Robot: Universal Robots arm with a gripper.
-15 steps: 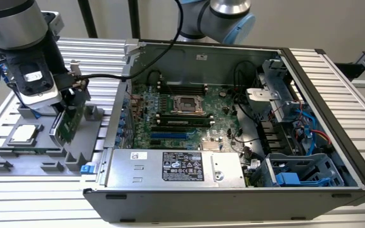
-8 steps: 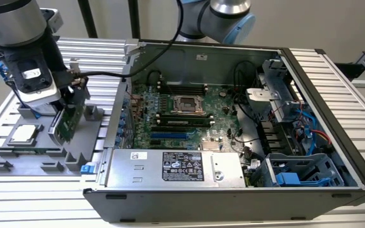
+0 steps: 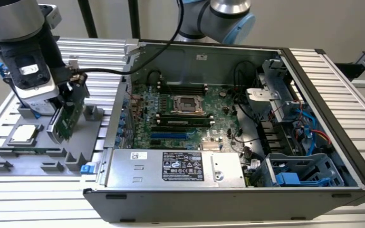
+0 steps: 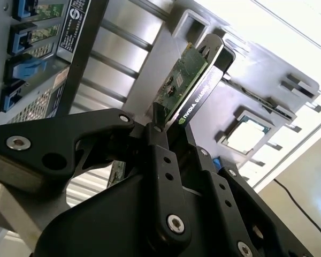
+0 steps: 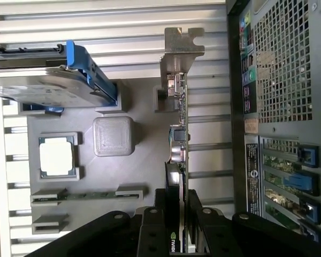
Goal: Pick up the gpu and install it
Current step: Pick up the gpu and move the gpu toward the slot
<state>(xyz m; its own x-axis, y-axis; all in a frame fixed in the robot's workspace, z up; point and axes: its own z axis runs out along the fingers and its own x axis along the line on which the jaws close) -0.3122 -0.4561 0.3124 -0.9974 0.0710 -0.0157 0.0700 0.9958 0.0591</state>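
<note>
In the exterior view, the gripper [image 3: 68, 97] has its jaws clenched on the gpu [image 3: 62, 121]. The card hangs on edge over the grey tray [image 3: 24, 159], long axis running 1 to 7 o'clock, and the open case [image 3: 233, 199] lies at 3 o'clock.

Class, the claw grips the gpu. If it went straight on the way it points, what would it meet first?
Most likely the grey parts tray below: the claw, shut on the gpu, points down at it, and the card's far edge would touch first. The gap is hard to judge.
</note>
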